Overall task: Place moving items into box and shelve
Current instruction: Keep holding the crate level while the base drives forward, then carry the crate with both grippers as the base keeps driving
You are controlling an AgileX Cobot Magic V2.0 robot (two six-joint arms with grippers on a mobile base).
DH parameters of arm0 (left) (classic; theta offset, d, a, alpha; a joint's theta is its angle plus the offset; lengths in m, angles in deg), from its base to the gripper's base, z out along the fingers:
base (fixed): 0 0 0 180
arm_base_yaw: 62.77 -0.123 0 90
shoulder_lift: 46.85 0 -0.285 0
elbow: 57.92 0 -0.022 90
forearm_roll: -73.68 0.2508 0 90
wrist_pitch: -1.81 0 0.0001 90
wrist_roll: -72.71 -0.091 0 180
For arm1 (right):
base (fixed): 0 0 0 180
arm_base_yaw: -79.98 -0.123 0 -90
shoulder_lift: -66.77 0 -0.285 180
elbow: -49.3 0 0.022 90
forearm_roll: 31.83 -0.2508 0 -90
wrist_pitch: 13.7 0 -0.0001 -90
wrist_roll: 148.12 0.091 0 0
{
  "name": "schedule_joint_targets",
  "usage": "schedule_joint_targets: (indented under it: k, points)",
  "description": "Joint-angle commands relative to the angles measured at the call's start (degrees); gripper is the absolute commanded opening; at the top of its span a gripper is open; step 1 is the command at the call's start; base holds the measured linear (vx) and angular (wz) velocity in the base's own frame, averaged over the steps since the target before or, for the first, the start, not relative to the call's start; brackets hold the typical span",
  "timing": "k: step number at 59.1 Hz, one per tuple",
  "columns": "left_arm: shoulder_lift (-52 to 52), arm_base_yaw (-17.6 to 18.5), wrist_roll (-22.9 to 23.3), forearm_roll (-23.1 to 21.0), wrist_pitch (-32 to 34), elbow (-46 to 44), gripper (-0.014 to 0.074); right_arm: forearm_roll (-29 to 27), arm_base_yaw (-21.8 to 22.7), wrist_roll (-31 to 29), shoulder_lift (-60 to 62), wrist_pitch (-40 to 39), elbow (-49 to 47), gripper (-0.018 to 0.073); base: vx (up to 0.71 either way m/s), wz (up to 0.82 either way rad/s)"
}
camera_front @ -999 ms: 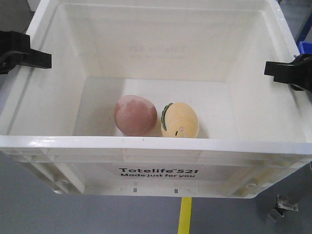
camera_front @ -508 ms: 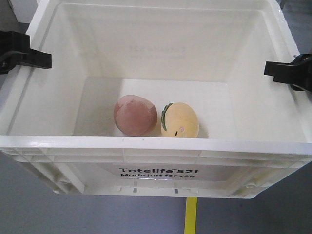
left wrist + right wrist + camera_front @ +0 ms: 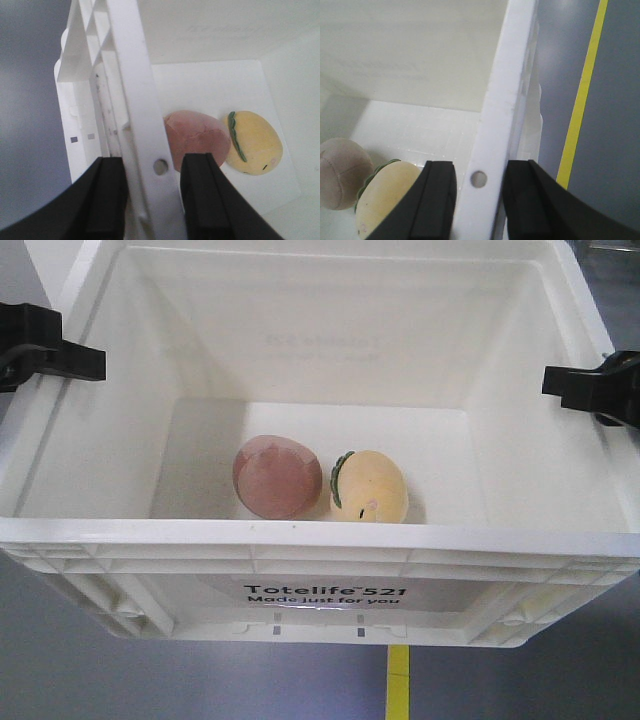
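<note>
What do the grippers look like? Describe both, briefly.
The left gripper is matte black, with two flat, blocky fingers squared at the tips. The right gripper matches it in colour and shape. No cables, markings or arm links show in any view.

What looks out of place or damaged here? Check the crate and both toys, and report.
Nothing stands out. The pink-brown ball and the yellow egg toy lie side by side on the floor of the white crate, which looks intact. The left hand and right hand each clamp an opposite side rim.
</note>
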Motion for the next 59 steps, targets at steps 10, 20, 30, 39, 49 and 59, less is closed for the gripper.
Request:
schedule_joint_targets:
  k: [10, 20, 30, 39, 49, 59]
  points:
    - [-1.95, 0.31, -1.74, -6.40, 6.12, -2.80, -0.0006, -3.30, -0.05, -0.02, 1.32, -7.99, -2.77, -0.0006, 0.44, -0.08]
    - [-1.95, 0.31, -1.74, -6.40, 6.12, -2.80, -0.0006, -3.30, -0.05, -0.02, 1.32, -8.05, -2.77, -0.0006, 0.43, -0.09]
    - [-1.95, 0.31, -1.74, -6.40, 6.12, -2.80, -0.0006, -3.30, -0.05, -0.02, 1.32, -8.00, -2.77, -0.0006, 0.43, -0.11]
    - [-1.95, 0.31, -1.74, -6.40, 6.12, -2.80, -0.0006, -3.30, -0.05, -0.02, 1.32, -8.00, -2.77, -0.0006, 0.43, -0.12]
    - [-1.95, 0.31, -1.74, -6.40, 6.12, -2.80, -0.0006, -3.30, -0.05, -0.02, 1.32, -8.00, -2.77, -0.0006, 0.44, -0.11]
    - [-1.95, 0.31, -1.74, -6.40, 6.12, -2.80, -0.0006, -3.30, -0.05, -0.02, 1.32, -8.00, -2.77, -0.0006, 0.44, -0.10]
